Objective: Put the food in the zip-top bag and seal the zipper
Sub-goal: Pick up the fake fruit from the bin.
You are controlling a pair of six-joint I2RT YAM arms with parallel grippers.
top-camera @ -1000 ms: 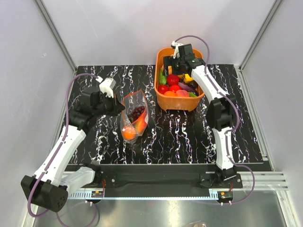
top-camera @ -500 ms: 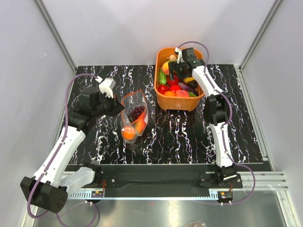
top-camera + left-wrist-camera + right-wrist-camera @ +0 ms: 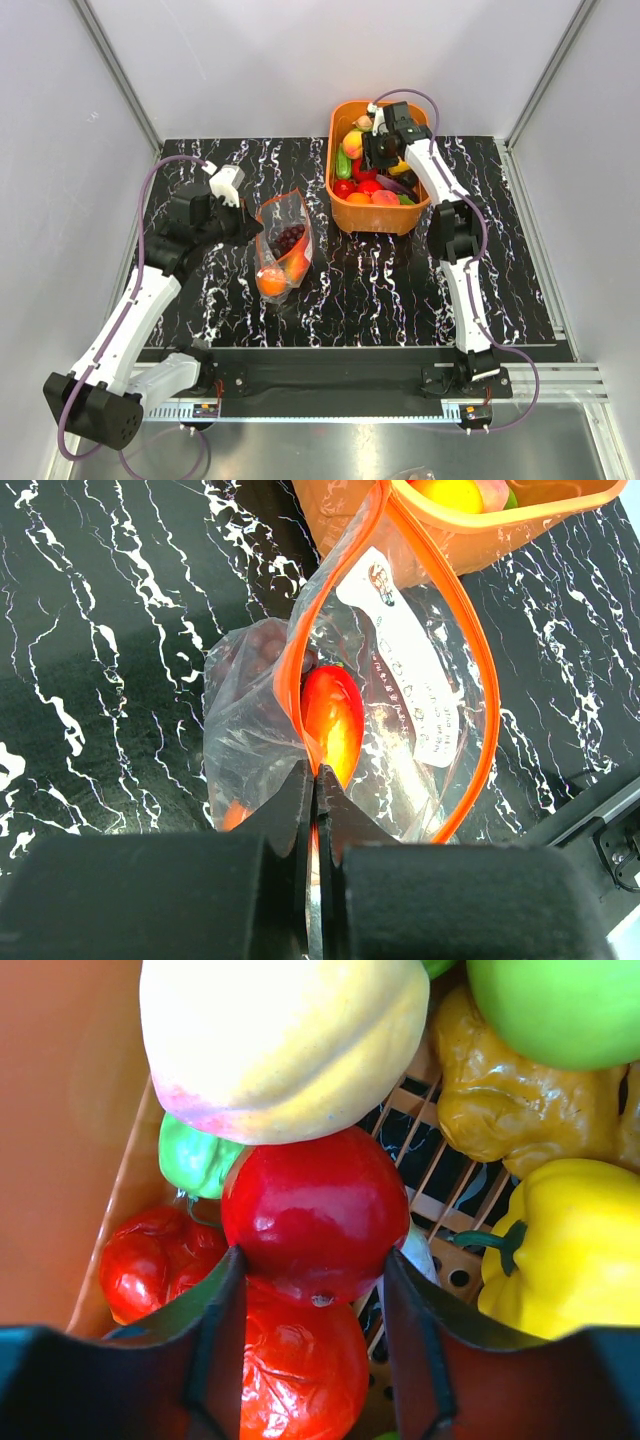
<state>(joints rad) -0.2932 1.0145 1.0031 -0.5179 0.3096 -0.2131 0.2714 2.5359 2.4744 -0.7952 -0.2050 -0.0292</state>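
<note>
The clear zip-top bag (image 3: 283,243) lies on the black marbled table, mouth held wide. Inside it are a purple grape bunch (image 3: 291,237), an orange (image 3: 272,281) and a red-orange piece (image 3: 335,725). My left gripper (image 3: 316,770) is shut on the bag's near edge at the orange zipper (image 3: 480,680) strip. My right gripper (image 3: 313,1257) is down in the orange basket (image 3: 381,221), its fingers (image 3: 222,1300) pressed against both sides of a round red fruit (image 3: 315,1210). That fruit rests among other food.
Around the red fruit in the basket lie a yellow-peach piece (image 3: 280,1040), a yellow pepper (image 3: 560,1240), a green apple (image 3: 560,1005), a tan knobbly piece (image 3: 510,1100) and wrinkled red pieces (image 3: 300,1360). The basket wall (image 3: 70,1110) is close on the left. White walls enclose the table.
My right gripper has moved down into the basket and closed from wide open onto the round red fruit. The left arm and the bag have not moved.
</note>
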